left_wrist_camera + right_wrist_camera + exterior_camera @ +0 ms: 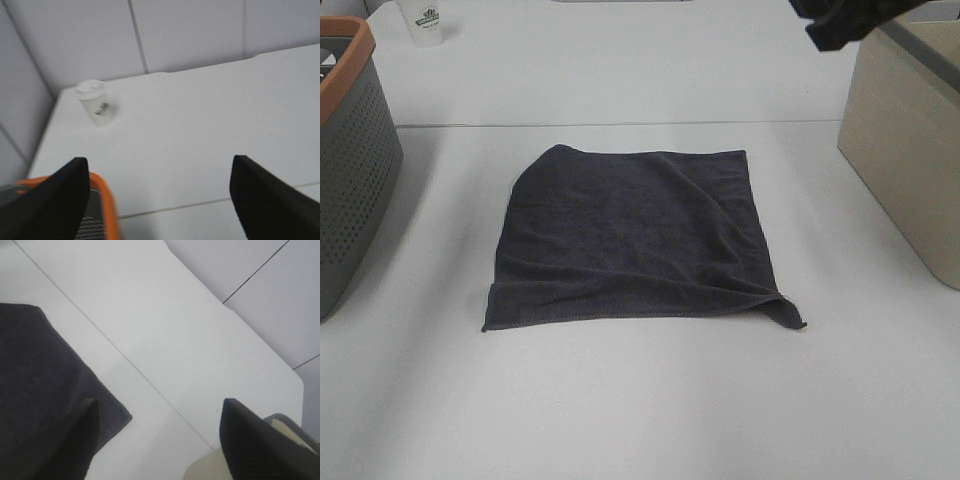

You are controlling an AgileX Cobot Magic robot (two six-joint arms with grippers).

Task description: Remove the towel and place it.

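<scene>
The dark charcoal towel (632,237) lies spread flat on the white table (640,400) in the exterior high view, with its front right corner slightly curled up. It also shows in the right wrist view (40,390). My right gripper (157,440) is open and empty, held high above the table's back right, beside the towel's far right corner. Part of the right arm (845,20) shows at the top right of the exterior high view. My left gripper (157,200) is open and empty, above the rim of the grey basket (102,200).
A perforated grey basket with an orange rim (350,150) stands at the left edge. A beige bin (910,140) stands at the right. A white paper cup (423,22) stands at the back left; it also shows in the left wrist view (95,102).
</scene>
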